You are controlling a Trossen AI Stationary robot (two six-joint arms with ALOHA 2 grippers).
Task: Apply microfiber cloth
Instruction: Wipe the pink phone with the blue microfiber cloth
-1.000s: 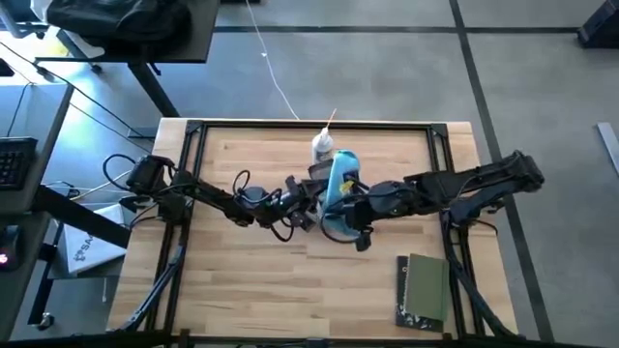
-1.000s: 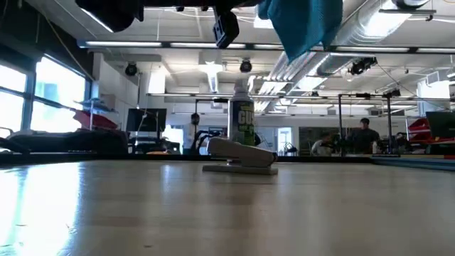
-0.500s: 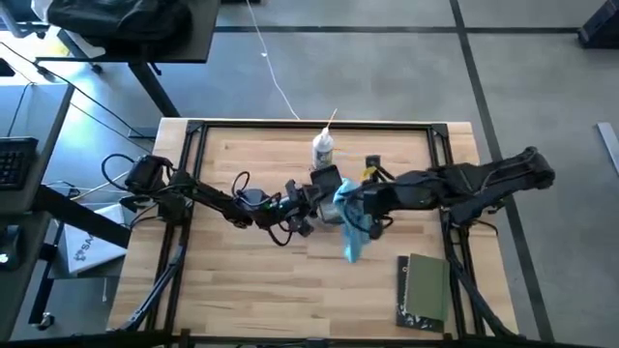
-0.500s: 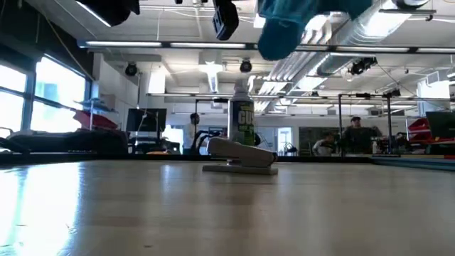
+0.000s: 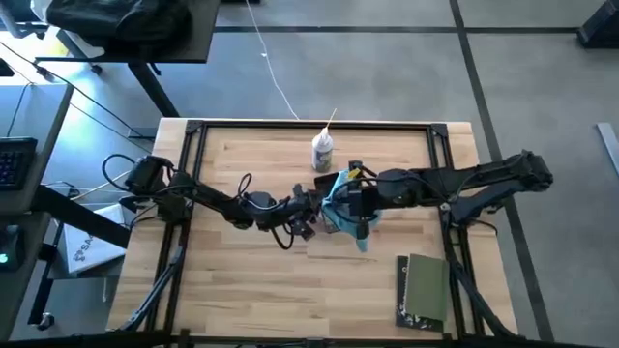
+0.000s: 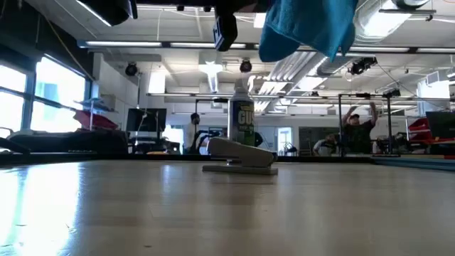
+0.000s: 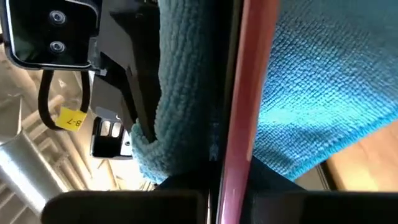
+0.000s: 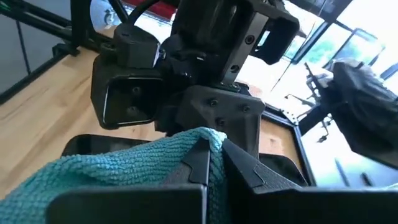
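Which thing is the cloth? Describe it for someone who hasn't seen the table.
Find the wooden table and the middle, where both arms meet. The cloth hangs there in the air, pinched by the right gripper. It is the only soft turquoise thing; the bottle behind is hard and white.

- Left arm (image 5: 208,200): dark, slim jointed links, loose black cables looping beside it.
- Right arm (image 5: 464,181): dark, bulkier links, small yellow tag by the wrist.
- Left wrist housing (image 8: 205,68): black angular plates, visible screws.
- Right wrist (image 7: 68,118): yellow label reading "8-7", black cable loop.
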